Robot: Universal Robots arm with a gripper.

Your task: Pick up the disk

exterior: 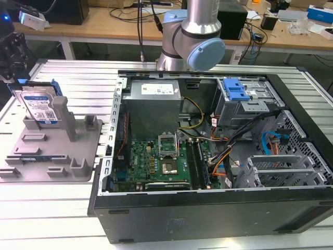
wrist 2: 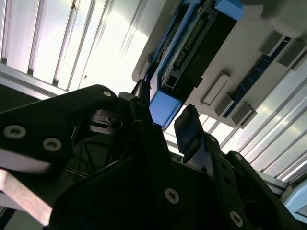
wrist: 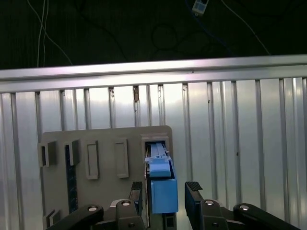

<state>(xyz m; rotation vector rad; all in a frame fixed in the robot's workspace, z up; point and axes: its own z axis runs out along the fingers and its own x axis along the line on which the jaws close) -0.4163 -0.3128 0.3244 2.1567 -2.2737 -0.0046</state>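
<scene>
Closest to the first wrist view's camera is the dark body of my gripper (wrist: 165, 186), its two black fingers (wrist: 193, 194) pointing away from the lens. They are spread apart and hold nothing. Bright table shows in the gap beside one finger, while the other sits just beside the blue end of the disk, and I cannot tell whether it touches.

Between the fingers is the disk (wrist: 160, 175), seen edge-on with its blue plastic rail facing the camera. In the exterior view it stands upright on its edge, with the white-and-blue label facing outward and the gripper directly above it. I judge it is stored this way so that its thin dimension faces the fingers, letting them close on its two flat faces.

The disk sits in a slot at one corner of the grey fixture tray (wrist: 103, 139), whose raised posts and blocks look meant to hold parts steady and in known positions.

The tray lies flat on a ribbed metal table (wrist: 230, 143). Beyond the table's far rail is dark floor with loose cables (wrist: 43, 28).
</scene>
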